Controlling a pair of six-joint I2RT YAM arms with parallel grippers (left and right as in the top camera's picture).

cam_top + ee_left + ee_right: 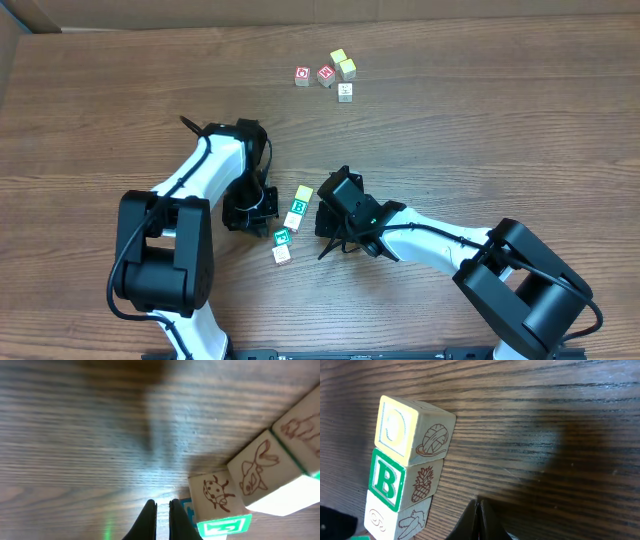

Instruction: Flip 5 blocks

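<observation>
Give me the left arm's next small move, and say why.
Probably nudge the left gripper sideways into the ladybug block to tip it over. Its fingers are shut, low over the table and holding nothing, and that block sits close beside them. A push therefore seems likelier than a grasp.

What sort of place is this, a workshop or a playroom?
Most likely a robotics lab bench. A left arm and a right arm, both black and white, stand at one edge of a wood-grain table, with little letter blocks set out on it.
</observation>
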